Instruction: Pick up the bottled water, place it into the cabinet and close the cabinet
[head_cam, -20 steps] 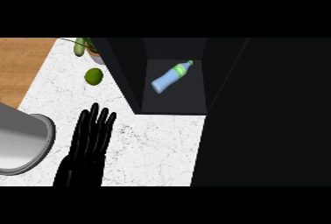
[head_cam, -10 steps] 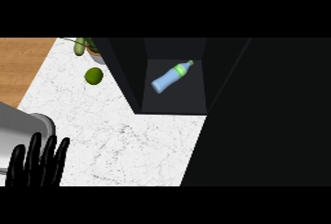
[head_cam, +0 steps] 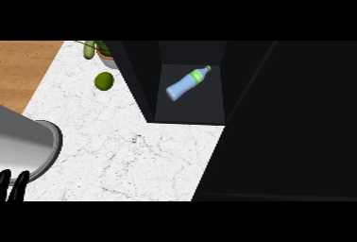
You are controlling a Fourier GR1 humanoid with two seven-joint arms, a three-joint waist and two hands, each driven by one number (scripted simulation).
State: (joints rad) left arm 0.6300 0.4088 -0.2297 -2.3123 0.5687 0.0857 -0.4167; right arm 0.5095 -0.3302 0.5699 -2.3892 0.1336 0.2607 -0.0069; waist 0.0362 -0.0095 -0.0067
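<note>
Closing step: judged in hand, door not yet shut.
Bottled water (head_cam: 187,84): lying on its side inside the open cabinet (head_cam: 190,106), at about 12 o'clock, cap toward 1 o'clock.
Left hand (head_cam: 14,184): at 8 o'clock, only straight fingertips showing, holding nothing.
Right hand: out of sight.
Cabinet door (head_cam: 286,123): dark panel at 3 o'clock, standing open.
Next move: likely calls for swinging that door across the opening.
Lime (head_cam: 104,81): on the counter (head_cam: 132,156), at 11 o'clock, well apart from the hand.

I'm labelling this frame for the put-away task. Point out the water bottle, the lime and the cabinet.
water bottle (head_cam: 185,85), head view, middle of its blue body.
lime (head_cam: 104,81), head view, centre of the fruit.
cabinet (head_cam: 191,109), head view, bare floor inside.
</note>
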